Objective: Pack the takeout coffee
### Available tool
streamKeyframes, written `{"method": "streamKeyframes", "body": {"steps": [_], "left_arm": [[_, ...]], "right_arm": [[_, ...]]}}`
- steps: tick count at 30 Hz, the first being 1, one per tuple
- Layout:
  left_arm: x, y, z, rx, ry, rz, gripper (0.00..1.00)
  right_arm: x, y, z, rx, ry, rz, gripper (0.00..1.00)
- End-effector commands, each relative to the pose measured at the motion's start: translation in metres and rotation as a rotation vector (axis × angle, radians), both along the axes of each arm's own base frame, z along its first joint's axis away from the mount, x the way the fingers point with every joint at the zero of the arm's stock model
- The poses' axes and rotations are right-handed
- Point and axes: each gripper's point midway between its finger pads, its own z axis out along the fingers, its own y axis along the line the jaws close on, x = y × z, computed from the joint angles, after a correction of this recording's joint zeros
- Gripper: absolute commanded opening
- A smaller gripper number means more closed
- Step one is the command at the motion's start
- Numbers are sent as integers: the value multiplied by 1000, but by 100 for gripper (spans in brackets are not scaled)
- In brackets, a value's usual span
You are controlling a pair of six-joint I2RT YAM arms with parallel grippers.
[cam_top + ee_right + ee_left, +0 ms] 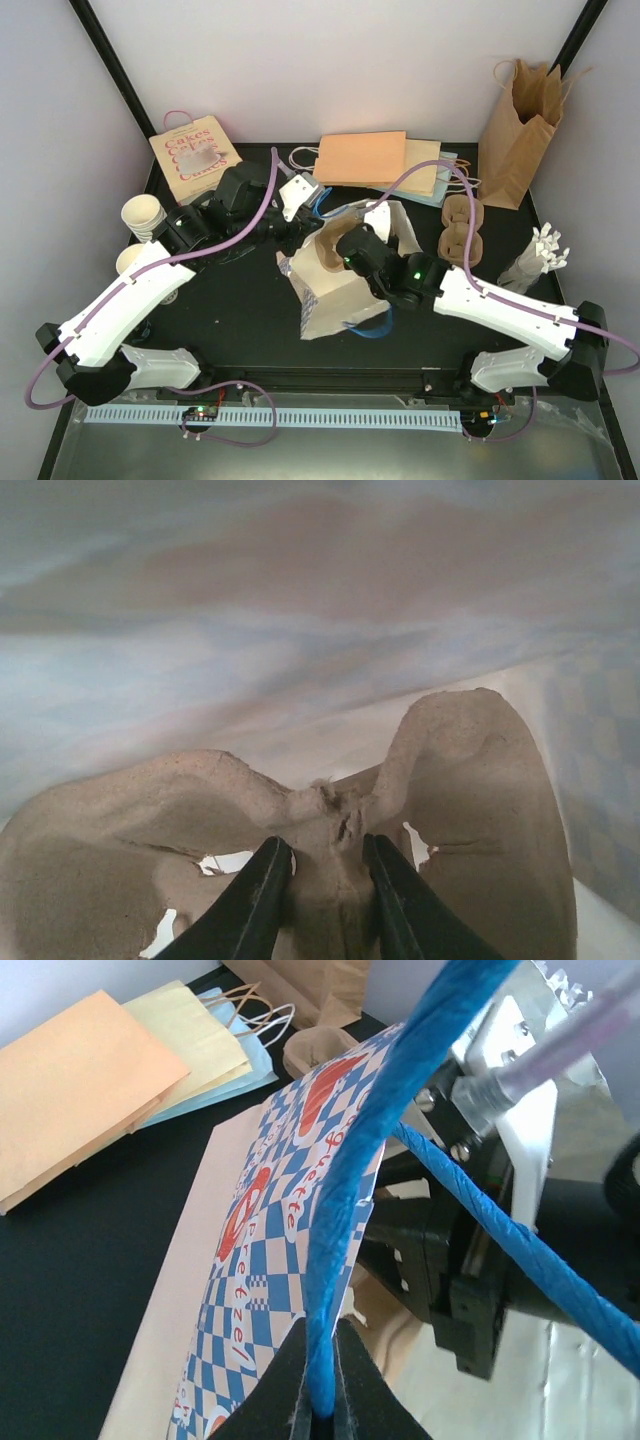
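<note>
Left wrist only: left gripper (322,1405) clamped on blue handle (350,1160) of checkered bag (260,1260).
Right wrist only: right gripper (322,880) inside bag, jaws narrow, pinching centre ridge of pulp carrier (470,780).
Top view: cups (143,214) stacked at left edge of table (240,330), apart from both arms. Open black surface in front of bag.
From above, right gripper's own body hides its fingertips.
Lids not made out.
</note>
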Motion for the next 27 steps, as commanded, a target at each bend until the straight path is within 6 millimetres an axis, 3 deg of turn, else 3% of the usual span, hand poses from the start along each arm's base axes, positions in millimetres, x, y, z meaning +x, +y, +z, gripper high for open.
{"method": "streamKeyframes", "body": {"steps": [1,10,20,27], "left_arm": [[-17,-4,18,-56,9,-68,2],[-6,2,29,-56,-23,2,1],[5,-3,31,-49,-33,26,1],[5,-6,31,-64,-14,31,2]], "right_arm": [[7,-21,7,124,-9,-87,21],[1,-7,-9,-10,13,91,21],[-29,10,-43,-167,46,307,25],[-31,24,-57,-244,73,342,27]]}}
